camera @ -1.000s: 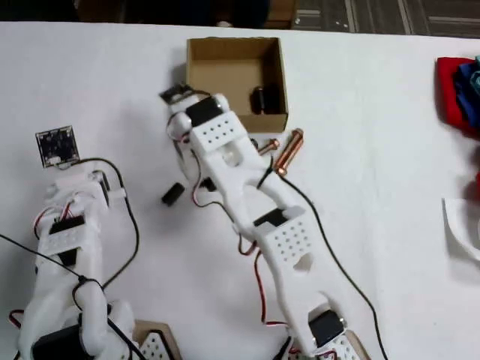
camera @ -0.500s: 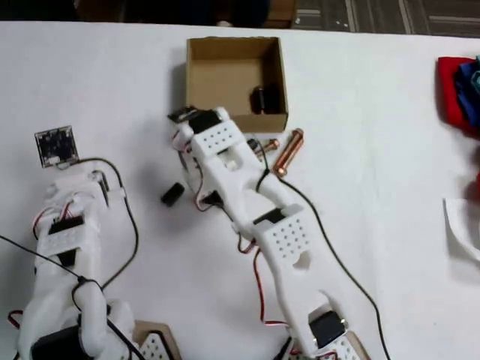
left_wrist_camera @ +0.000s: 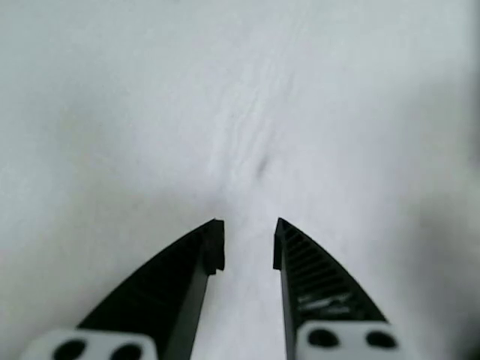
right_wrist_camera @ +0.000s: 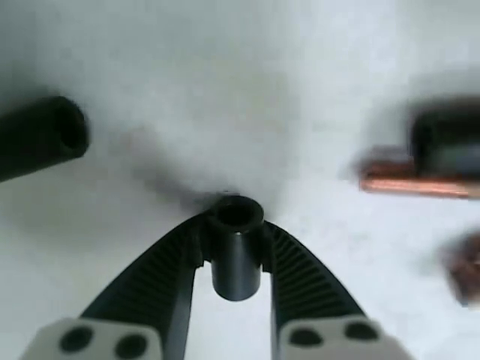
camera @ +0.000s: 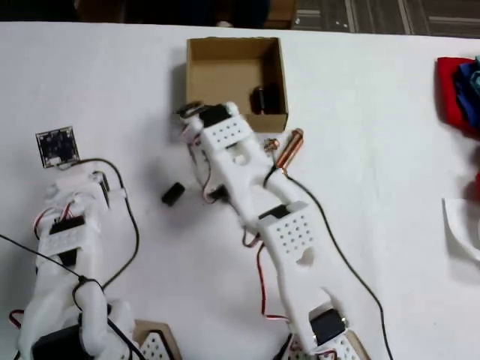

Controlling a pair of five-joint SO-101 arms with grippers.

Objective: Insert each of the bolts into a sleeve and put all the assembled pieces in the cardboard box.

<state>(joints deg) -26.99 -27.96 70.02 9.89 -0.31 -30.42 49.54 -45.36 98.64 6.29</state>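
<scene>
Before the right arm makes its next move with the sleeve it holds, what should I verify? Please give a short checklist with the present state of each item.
1. Grip: right gripper shut on the short black cylindrical sleeve, a finger on each side: ok.
2. Sleeve bore: open end shows, nothing in it: ok.
3. Bolt to fetch: long copper-coloured bolt lies free on the white table beside the brown cardboard box: ok.
4. Helper: left gripper open and empty: ok.
5. Room in the box: one dark piece inside, floor mostly bare: ok.
6. That piece is assembled: cannot tell.
</scene>
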